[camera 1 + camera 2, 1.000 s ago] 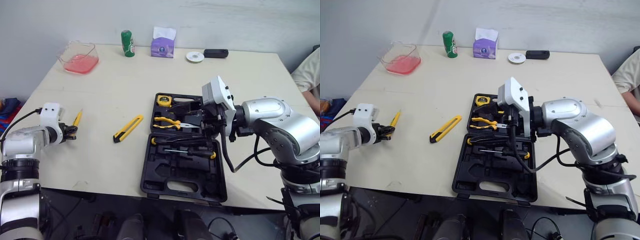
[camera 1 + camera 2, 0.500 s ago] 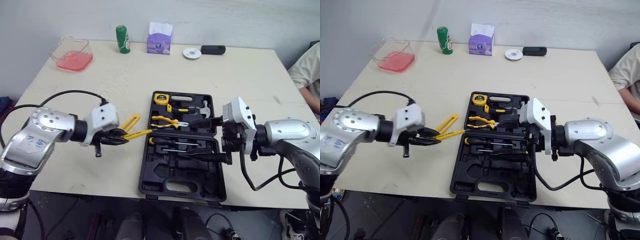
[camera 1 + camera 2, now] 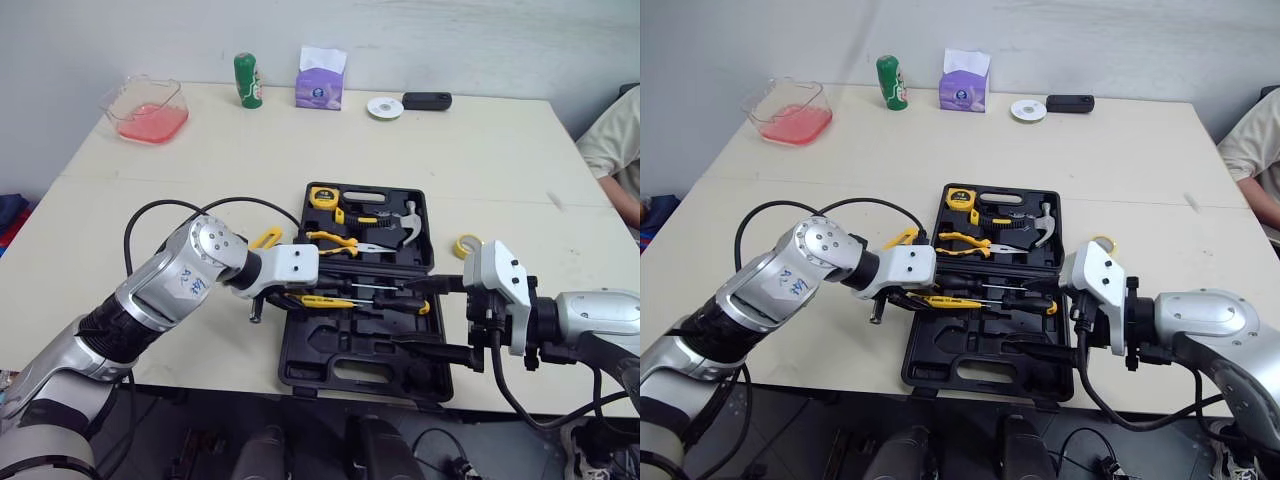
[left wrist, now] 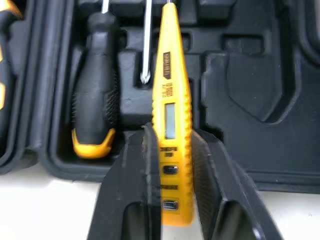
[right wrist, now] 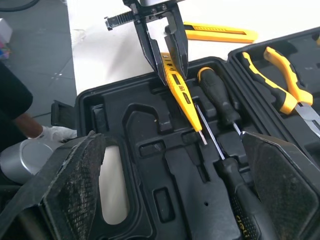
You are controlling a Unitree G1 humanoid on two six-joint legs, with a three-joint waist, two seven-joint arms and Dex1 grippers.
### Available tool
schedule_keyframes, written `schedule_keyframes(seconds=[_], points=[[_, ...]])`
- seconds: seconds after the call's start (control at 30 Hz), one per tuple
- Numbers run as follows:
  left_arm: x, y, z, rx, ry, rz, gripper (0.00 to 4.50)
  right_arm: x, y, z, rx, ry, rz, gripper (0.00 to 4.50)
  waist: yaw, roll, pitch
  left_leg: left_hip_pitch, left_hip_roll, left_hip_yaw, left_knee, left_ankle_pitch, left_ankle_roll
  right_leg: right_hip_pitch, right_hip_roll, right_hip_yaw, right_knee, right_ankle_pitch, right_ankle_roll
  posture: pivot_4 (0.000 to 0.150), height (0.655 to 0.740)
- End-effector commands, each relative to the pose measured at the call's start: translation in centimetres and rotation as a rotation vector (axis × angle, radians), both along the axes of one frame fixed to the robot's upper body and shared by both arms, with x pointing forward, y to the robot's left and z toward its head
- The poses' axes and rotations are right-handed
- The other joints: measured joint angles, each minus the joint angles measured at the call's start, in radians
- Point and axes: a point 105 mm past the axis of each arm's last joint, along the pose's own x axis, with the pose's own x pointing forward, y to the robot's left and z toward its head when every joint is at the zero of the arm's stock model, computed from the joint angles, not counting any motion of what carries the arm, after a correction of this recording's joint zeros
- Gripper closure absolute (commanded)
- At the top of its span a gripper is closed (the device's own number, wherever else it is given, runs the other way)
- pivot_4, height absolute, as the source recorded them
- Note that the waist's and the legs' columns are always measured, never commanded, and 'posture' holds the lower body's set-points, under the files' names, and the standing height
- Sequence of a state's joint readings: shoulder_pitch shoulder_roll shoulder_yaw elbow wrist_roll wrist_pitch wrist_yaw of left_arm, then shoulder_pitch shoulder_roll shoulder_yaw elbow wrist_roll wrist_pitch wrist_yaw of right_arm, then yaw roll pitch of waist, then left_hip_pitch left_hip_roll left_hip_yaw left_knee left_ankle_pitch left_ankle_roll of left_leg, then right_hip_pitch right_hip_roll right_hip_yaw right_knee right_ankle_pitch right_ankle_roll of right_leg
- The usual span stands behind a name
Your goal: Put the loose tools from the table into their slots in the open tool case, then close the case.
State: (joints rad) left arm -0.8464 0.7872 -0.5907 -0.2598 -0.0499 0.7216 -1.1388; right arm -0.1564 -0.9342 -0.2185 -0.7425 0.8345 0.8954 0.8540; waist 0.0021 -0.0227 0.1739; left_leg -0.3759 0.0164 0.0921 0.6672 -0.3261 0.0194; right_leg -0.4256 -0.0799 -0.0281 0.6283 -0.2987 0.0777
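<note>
The step in hand is judged to be the putting away of the yellow tester pen (image 4: pixel 170 95); it is held tight near its back end by the left gripper (image 4: pixel 172 132), whose two fingers are pinched on its sides. The pen is held over the near half of the open tool case (image 3: pixel 345 345), just beside a black screwdriver (image 4: pixel 95 105) that is already tucked in; whether the pen is touching the tray yet cannot be told. The right gripper (image 3: pixel 425 318) is spread wide with nothing in it, at the right edge of the same half.

Next, the pen is likely to need lining up with its long groove and pushing down before it is let go; a yellow knife (image 5: pixel 215 34) is left on the table (image 3: pixel 200 180) by the case, so the lid cannot be shut yet.

Half a second ago the pen was held over the table, left of the case; since then it has been carried in over the tray, and the right gripper has been drawn back toward the robot.
</note>
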Motion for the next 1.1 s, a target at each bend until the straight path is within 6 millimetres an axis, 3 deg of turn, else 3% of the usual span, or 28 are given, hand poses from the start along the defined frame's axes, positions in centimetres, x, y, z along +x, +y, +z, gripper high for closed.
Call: schedule_keyframes(seconds=[0.03,0.3,0.77,1.0,1.1], points=[[-0.1,-0.9,0.3,0.011,-0.036,-0.060,3.99,-0.4,0.1,0.8,0.001,-0.042,-0.003,0.00,0.000,0.000,0.000,0.000,0.000,0.000,0.000,0.000,0.000,0.000,0.000,0.000,0.000,0.000,0.000,0.150,0.7400],[0.0,-2.6,0.0,-0.001,-0.045,-0.087,3.99,-0.4,0.0,0.5,0.003,-0.041,-0.031,0.00,0.000,0.000,0.000,0.000,0.000,0.000,0.001,0.000,0.000,0.000,0.000,0.000,0.000,0.000,0.000,0.150,0.7400],[0.2,-2.7,-0.1,-0.008,-0.025,-0.067,3.99,-0.9,0.1,0.4,0.008,-0.021,-0.022,0.00,0.001,0.000,0.000,0.000,0.000,0.000,0.001,0.000,0.000,0.000,0.000,0.001,0.001,0.000,0.001,0.150,0.7400],[-0.5,-2.1,1.5,-0.094,-0.014,-0.054,0.79,-0.8,-0.2,0.2,0.006,-0.015,-0.037,0.00,-0.002,0.000,0.000,0.000,0.000,0.000,0.001,0.000,0.000,0.000,0.000,0.001,0.001,0.000,0.001,0.150,0.7400],[-1.2,-2.0,2.3,-0.207,0.054,-0.053,0.79,-0.9,-0.2,0.1,0.009,-0.012,-0.041,0.00,-0.001,0.000,0.000,0.000,0.000,0.000,0.001,0.000,0.000,0.000,0.000,0.001,0.001,0.000,0.001,0.150,0.7400]])
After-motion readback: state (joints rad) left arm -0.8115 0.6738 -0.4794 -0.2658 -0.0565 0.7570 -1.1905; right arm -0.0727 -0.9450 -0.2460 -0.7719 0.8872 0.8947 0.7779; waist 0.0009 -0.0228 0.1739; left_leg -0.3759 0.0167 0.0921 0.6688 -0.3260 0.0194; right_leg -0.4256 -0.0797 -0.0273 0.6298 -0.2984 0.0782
